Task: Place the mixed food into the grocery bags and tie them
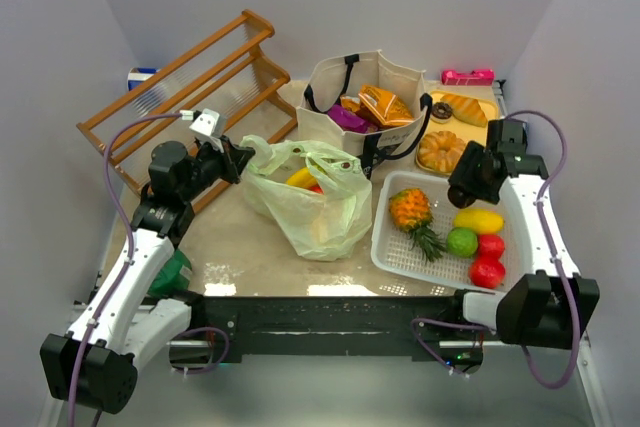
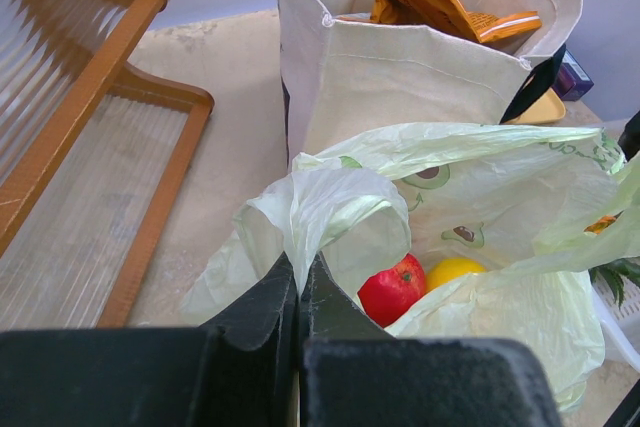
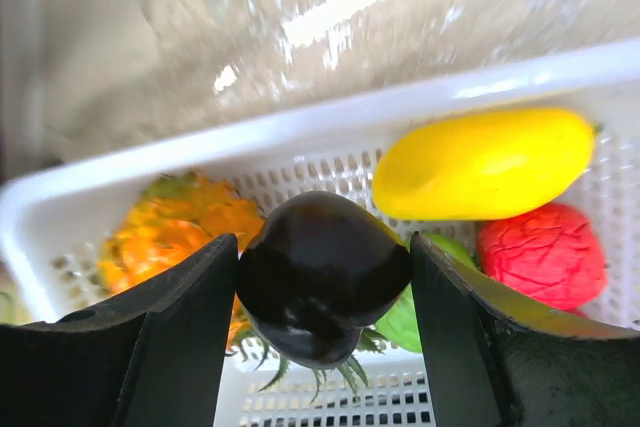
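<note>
At the left of the overhead view, beside the slatted wooden rack (image 1: 185,87), the left gripper (image 1: 238,159) is pinching one loop handle of the thin translucent pale green plastic bag (image 1: 318,202). Its wrist view is showing the fingers pressed together on the film. The bag is sitting at the centre of the table (image 1: 220,237) with its mouth gaping, and a red toy apple (image 2: 392,289) and a round yellow toy fruit (image 2: 452,272) are lying inside.

Just behind it, in the upper middle of the frame, the beige canvas tote with black straps (image 1: 330,82) is standing upright and open. It is carrying orange-yellow snack packets (image 1: 385,105) and a purple packet (image 1: 348,119).

To the right, the white mesh basket (image 1: 400,259) is holding an orange pineapple with green leaves (image 1: 410,209), a yellow mango-shaped toy fruit (image 1: 478,219), a green lime-like ball (image 1: 462,241) and two red fruits (image 1: 487,272). Over that basket the right gripper (image 3: 322,244) is hovering, its fingers clamped on a glossy near-black rounded toy fruit (image 3: 322,297).

The loading is looking well along, with both bags already carrying food. The dark fruit appears to be the piece in hand, and the loose fruit in the basket may be waiting its turn. Neither bag is tied: the green bag's handles are still unknotted and the tote's straps are lying open, so the tying appears to be wholly ahead.
</note>
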You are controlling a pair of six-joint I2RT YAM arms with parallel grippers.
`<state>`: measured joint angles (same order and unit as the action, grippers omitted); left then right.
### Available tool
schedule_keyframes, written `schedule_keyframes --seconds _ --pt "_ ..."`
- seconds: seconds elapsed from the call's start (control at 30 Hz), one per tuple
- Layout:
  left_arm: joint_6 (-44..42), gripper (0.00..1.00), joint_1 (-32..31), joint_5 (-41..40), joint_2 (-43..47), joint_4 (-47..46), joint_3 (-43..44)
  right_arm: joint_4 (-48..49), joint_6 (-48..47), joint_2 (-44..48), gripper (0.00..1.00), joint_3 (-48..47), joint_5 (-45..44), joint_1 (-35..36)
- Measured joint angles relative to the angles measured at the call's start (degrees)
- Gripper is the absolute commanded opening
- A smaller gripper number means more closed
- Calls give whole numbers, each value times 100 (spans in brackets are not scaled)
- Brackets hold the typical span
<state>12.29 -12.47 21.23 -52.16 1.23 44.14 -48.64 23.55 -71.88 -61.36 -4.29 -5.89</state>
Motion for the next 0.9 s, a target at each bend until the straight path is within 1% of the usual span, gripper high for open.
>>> schedule_keyframes --seconds 0.17,0.23,0.3,0.37,0.43,0.47,0.5,0.63,0.7,0.77,0.9 --pt "0 0 0 2 0 -2 0 -140 50 376 24 -566 33 68" --pt "2 0 0 7 0 -2 0 -214 157 520 20 -870 79 345" --pt "2 0 0 24 0 -4 0 -238 317 592 18 -1318 61 997" --pt "7 0 0 44 0 -7 0 -205 472 546 17 -1862 26 1875" --pt "7 0 0 52 0 -7 0 -70 647 343 17 -2579 -162 3073" --pt "7 0 0 55 0 -11 0 4 673 238 17 -2820 -234 3467" --pt "7 0 0 55 0 -11 0 68 708 66 17 -3161 -385 4074" --pt "7 0 0 44 0 -22 0 461 627 -807 17 -4218 -737 5608" --pt "7 0 0 31 0 -22 0 575 511 -1272 18 -4642 -837 6030" --pt "4 0 0 -4 0 -24 0 717 391 -1784 18 -4975 -866 6284" --pt "4 0 0 -48 4 -24 0 623 219 -2605 19 -5353 -1005 6360"
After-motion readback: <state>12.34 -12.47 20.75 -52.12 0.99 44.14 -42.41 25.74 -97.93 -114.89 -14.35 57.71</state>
